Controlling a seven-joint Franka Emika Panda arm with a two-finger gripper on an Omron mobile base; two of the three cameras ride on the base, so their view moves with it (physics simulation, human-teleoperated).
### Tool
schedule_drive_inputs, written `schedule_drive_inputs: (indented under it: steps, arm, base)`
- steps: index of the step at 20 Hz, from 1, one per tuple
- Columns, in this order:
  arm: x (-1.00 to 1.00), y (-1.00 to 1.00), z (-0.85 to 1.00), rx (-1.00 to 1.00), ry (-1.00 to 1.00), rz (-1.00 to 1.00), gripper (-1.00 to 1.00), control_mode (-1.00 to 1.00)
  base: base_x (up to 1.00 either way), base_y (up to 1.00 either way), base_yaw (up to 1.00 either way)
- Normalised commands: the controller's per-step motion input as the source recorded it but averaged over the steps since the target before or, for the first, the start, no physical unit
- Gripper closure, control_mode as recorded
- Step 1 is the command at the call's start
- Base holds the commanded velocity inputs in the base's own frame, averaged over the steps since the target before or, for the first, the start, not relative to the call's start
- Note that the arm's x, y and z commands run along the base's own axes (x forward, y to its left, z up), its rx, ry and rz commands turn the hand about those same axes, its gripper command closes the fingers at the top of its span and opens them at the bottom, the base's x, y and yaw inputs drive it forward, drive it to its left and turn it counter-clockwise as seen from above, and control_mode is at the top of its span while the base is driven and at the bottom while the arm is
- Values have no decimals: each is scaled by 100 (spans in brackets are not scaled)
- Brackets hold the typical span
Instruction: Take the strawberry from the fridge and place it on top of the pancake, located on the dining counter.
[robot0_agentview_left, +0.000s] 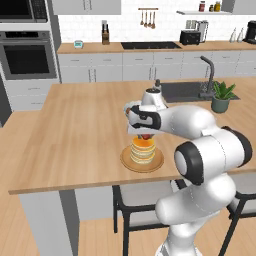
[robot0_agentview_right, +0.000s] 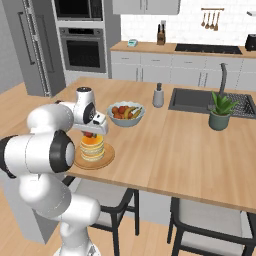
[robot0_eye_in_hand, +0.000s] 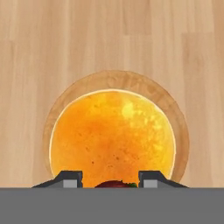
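My tool (robot0_eye_in_hand: 110, 180) is clenched on the strawberry (robot0_eye_in_hand: 114, 184), fingers well apart around it, and I see it held just above the pancake (robot0_eye_in_hand: 112, 134) stack on its plate (robot0_eye_in_hand: 178, 131) near my edge of the light-wood surface (robot0_agentview_left: 75, 130). From the right base view I get the fruit bowl (robot0_agentview_right: 125, 114) just beyond the stack and the fridge (robot0_agentview_right: 35, 45) far left; the left base view has that bowl mostly behind my arm

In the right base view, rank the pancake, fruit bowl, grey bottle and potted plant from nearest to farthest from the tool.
1. pancake, directly beneath the tool, which holds the strawberry.
2. fruit bowl, just beyond, to the right.
3. grey bottle, further back by the sink.
4. potted plant, far right.
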Motion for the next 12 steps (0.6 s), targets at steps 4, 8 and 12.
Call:
schedule_drive_inputs:
  steps: [4, 8, 12]
  arm:
    - [24, 0, -2, 0, 0, 0, 100, -100]
    - [17, 0, -12, 0, 0, 0, 100, -100]
    - [9, 0, -23, 0, 0, 0, 100, -100]
  base:
    - [0, 0, 0]
    - [0, 0, 0]
    - [0, 0, 0]
